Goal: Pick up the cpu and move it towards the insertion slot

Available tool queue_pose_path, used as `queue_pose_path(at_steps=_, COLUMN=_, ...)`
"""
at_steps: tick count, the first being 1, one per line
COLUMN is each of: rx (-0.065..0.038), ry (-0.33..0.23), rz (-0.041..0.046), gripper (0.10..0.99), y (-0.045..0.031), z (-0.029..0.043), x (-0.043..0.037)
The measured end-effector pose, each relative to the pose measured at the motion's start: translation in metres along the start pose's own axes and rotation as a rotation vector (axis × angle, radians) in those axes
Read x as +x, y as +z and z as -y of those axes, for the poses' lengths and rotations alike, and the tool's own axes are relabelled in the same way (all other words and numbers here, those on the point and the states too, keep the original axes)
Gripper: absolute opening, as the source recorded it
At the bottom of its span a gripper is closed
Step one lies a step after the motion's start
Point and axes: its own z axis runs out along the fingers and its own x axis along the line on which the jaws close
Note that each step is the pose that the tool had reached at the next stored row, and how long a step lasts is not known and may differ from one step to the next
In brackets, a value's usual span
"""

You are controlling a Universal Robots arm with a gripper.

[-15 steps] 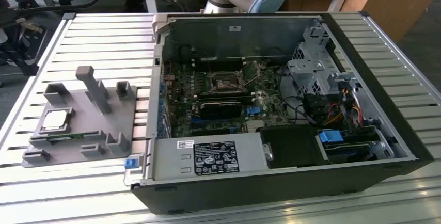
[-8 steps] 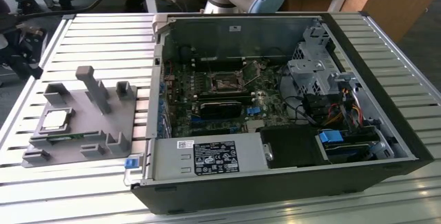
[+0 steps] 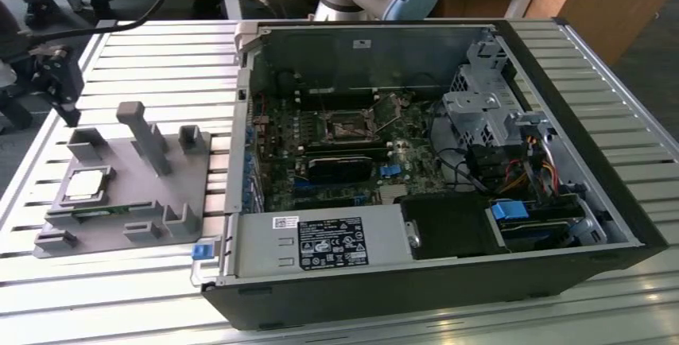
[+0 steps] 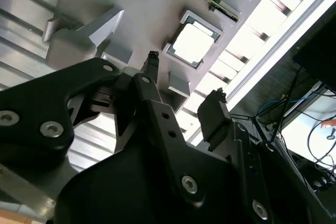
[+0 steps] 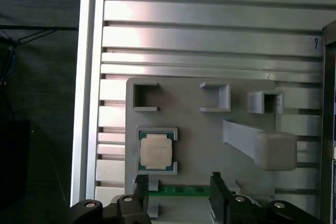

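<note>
Gripper (image 5: 178, 186) was spread wide and held nothing, hovering over the grey fixture (image 3: 126, 190) close to the cpu (image 5: 156, 150). Cpu lay silver side up in its square recess by the fixture's edge on the exterior view's left, beside the green memory strip (image 3: 101, 213). Insertion slot (image 3: 348, 129) sat well apart inside the open computer case (image 3: 351, 43). Pickup was not done, and the carry was all left.

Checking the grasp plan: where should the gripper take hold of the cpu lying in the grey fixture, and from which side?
Probably from straight above, pinching two opposite side edges at mid-length. The cpu lies flat in a pocket of the grey fixture whose walls seem to hug only its corners.
</note>
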Motion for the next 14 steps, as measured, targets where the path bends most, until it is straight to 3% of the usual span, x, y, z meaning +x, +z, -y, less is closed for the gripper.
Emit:
queue_pose_path(at_steps=3, rx=0.002, ry=-0.001, rz=-0.0002, gripper=0.647, y=0.0048, z=0.0006, x=0.0041)
queue_pose_path(at_steps=14, rx=0.003, ry=-0.002, rz=-0.0001, gripper=0.647, y=0.0207, z=0.0022, x=0.0121)
